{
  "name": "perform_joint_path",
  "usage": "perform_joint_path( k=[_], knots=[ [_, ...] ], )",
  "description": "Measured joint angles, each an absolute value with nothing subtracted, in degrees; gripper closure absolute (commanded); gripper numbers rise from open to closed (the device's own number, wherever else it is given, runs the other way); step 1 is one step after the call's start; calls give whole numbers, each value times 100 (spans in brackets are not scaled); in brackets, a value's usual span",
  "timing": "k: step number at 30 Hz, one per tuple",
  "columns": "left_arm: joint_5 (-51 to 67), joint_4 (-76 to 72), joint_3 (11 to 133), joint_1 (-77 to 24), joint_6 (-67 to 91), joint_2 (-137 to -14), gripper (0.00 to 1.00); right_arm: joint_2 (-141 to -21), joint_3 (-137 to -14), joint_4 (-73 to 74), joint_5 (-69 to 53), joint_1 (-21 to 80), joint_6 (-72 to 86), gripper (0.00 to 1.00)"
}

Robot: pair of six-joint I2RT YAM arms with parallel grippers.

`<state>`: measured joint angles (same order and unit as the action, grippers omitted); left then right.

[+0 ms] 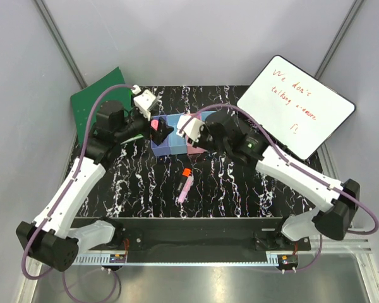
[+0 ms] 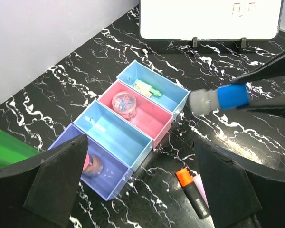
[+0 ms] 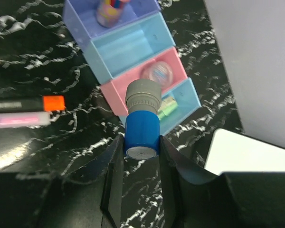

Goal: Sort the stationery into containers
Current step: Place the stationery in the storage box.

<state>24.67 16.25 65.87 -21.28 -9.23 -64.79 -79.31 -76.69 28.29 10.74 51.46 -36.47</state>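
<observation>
Nearest, low in the top view, an orange-capped marker (image 1: 186, 172) and a pink marker (image 1: 185, 191) lie side by side on the table (image 1: 240, 189), apart from the bins and unsorted. Above them, at mid-frame, the right gripper (image 3: 141, 141) pinches a blue piece (image 3: 142, 127) with a grey cap between its fingers, cap pointing toward the row. In the left wrist view it shows at the right of frame, just beside the pink bin (image 2: 162, 127) and the end bin (image 2: 180, 97); how high it hangs I cannot tell. The left gripper (image 2: 140, 140) hovers at the row's other end, fingers spread, nothing between them. The purple-blue bin (image 2: 115, 186) holds a round thing half hidden by a finger. The second bin (image 2: 116, 135) shows nothing I can make out. The pink one holds a round piece (image 2: 124, 101), the end one a green highlighter (image 2: 149, 89). Farthest back are a whiteboard (image 1: 297, 107), upper right, and a folder (image 1: 98, 101), upper left.

The step in hand looks like carrying the blue piece to a bin. The next move calls for centring it over the chosen compartment, probably lowering, then parting the fingers. The two markers wait after that.
</observation>
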Motion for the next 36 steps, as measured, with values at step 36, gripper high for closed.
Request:
perform_joint_path(
  k=[36],
  knots=[
    [2117, 2263, 6584, -2123, -939, -5671, 1, -13111, -13502, 7231, -1446, 3594, -3151, 100]
  ],
)
